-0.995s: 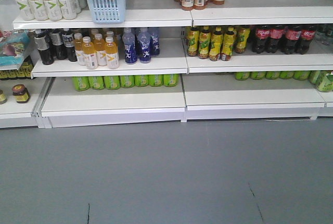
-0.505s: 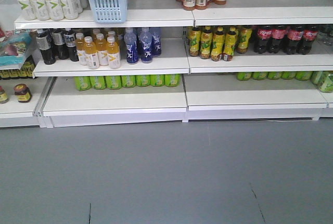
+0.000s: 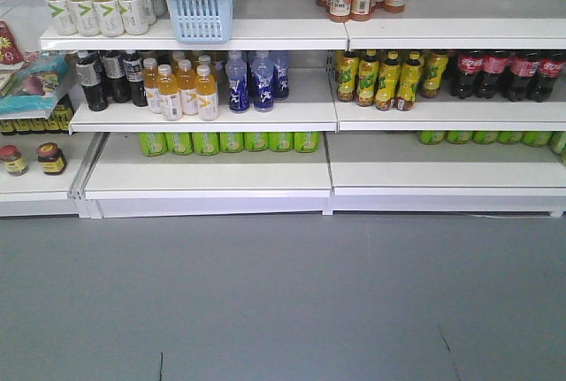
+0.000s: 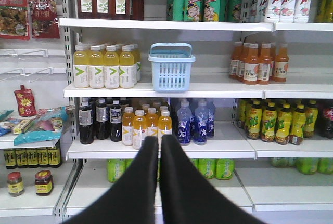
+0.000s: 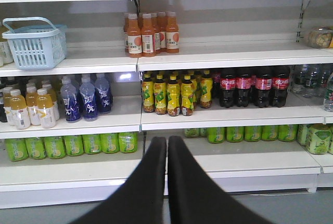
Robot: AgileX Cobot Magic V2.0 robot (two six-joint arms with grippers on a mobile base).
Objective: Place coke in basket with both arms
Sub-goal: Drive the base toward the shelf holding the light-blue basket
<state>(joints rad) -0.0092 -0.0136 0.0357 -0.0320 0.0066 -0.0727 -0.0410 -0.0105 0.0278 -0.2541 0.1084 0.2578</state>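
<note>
The light blue slotted basket [image 3: 200, 1] stands on the upper shelf [image 3: 265, 34] beside pale yellow drink bottles [image 3: 97, 1], its handle up. The left wrist view has the basket [image 4: 171, 68] straight ahead, well above and beyond my left gripper [image 4: 159, 140], which is shut with nothing in it. In the right wrist view the basket [image 5: 35, 44] is at the far left, and my right gripper [image 5: 167, 140] is shut and empty, low in front of the bottom shelf. The coke is in view. Neither arm shows in the front view.
Dark plastic cola bottles with red labels [image 5: 252, 86] [image 3: 504, 72] stand on the middle shelf at right, beside yellow-green tea bottles [image 5: 171, 94]. Orange bottles [image 4: 148, 126], blue bottles [image 3: 252, 80] and green cans [image 3: 230, 141] fill other shelves. Grey floor [image 3: 283, 301] lies in front.
In the front view the whole shelving has slid to the right and slightly down, so the camera has shifted left. Nothing on the shelves has moved.
</note>
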